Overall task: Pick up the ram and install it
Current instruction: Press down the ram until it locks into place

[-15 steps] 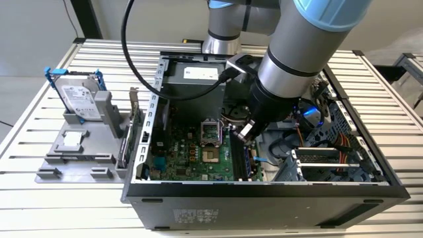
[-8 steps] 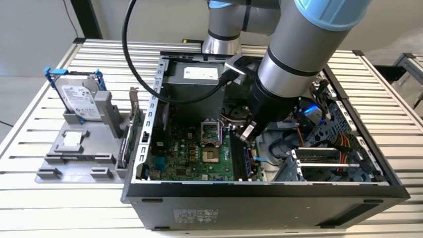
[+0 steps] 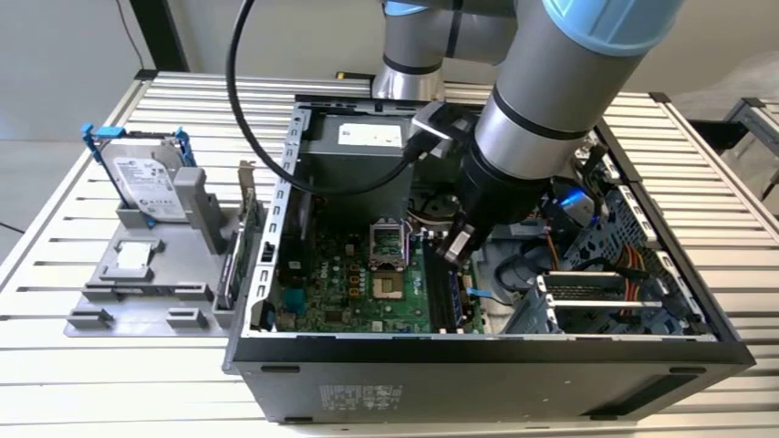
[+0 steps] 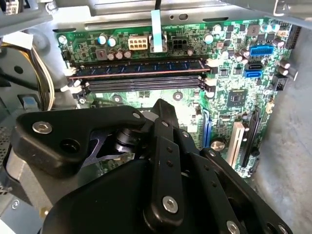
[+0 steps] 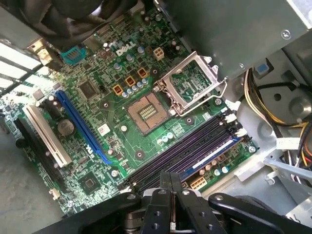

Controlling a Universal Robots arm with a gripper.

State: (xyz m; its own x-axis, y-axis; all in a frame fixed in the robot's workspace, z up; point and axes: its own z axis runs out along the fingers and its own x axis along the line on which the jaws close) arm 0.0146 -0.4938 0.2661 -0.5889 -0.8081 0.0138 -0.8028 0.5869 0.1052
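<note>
The fingers (image 5: 170,183) are closed together, empty, just above the ram (image 4: 136,68) seated in its slot.

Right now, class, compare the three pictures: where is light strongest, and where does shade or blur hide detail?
In the exterior view, daylight is even on the slatted table, while the arm shades the case interior. In the second wrist view, the dark tool body looms unfocused, the ram beyond it sharp. In the first wrist view, the motherboard is crisply lit, with overexposed glare at one corner.

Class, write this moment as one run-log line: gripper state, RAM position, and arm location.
gripper: shut, holding nothing | ram: seated in motherboard slot | arm: inside computer case, above memory slots
</note>
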